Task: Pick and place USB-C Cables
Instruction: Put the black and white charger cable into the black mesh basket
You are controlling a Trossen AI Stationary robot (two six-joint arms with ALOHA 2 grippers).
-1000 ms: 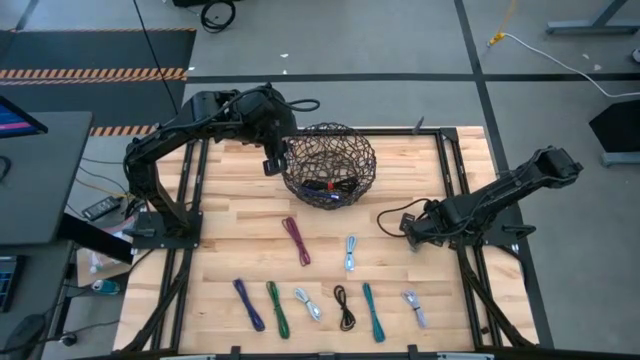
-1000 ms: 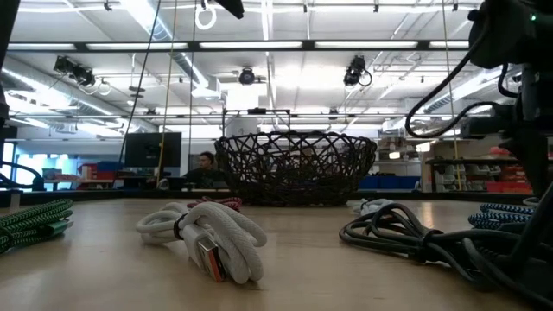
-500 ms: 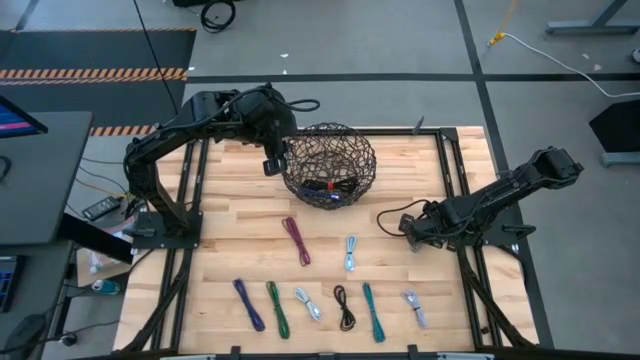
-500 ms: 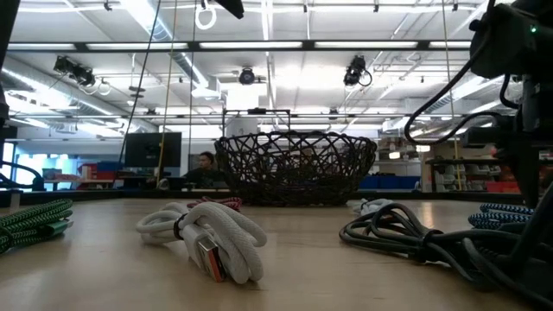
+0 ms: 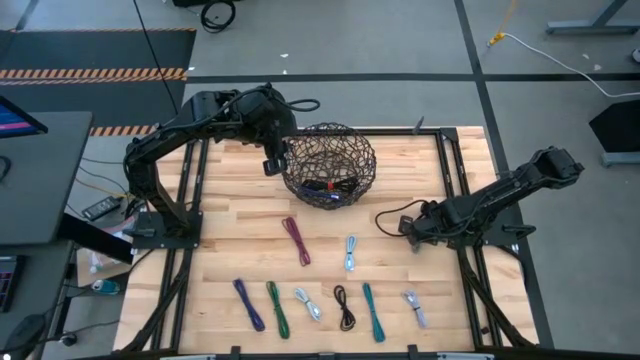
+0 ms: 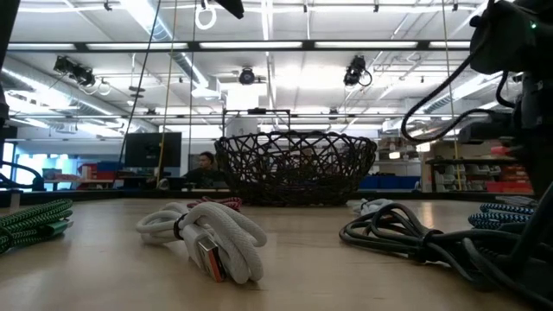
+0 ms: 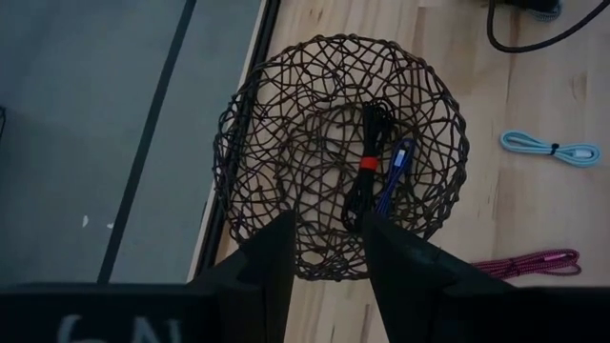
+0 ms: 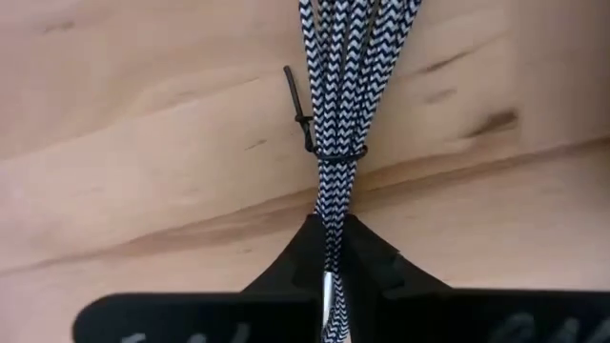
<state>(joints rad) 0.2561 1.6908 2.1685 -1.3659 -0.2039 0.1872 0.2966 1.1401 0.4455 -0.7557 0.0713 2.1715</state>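
A dark wire basket [image 5: 329, 165] stands at the table's far middle, with a black cable with a red tie [image 7: 365, 162] and a blue cable [image 7: 396, 171] inside. My left gripper [image 7: 329, 272] hangs open above the basket's left rim [image 5: 284, 165]. My right gripper [image 5: 408, 230] is low over the table, right of the basket, shut on a black-and-white braided cable bundle [image 8: 334, 76]. Magenta [image 5: 296, 240] and light blue [image 5: 350, 252] cables lie mid-table. Purple [image 5: 248, 303], green [image 5: 277, 306], black [image 5: 345, 306] and teal [image 5: 373, 310] ones lie near the front edge. My right gripper pinches the black-and-white bundle between its two fingers at the narrow end [image 8: 331, 214], just past the black tie [image 8: 315, 133]. The fingers come from above, one on each side of the strands. The rest of the bundle lies flat on the wood.
Two silvery cables [image 5: 308, 303] [image 5: 415, 307] also lie in the front row. A loop of black arm wiring [image 5: 388, 220] lies beside my right gripper. Black frame rails [image 5: 452, 180] run along both table sides. A person [image 6: 205, 164] sits far behind the table.
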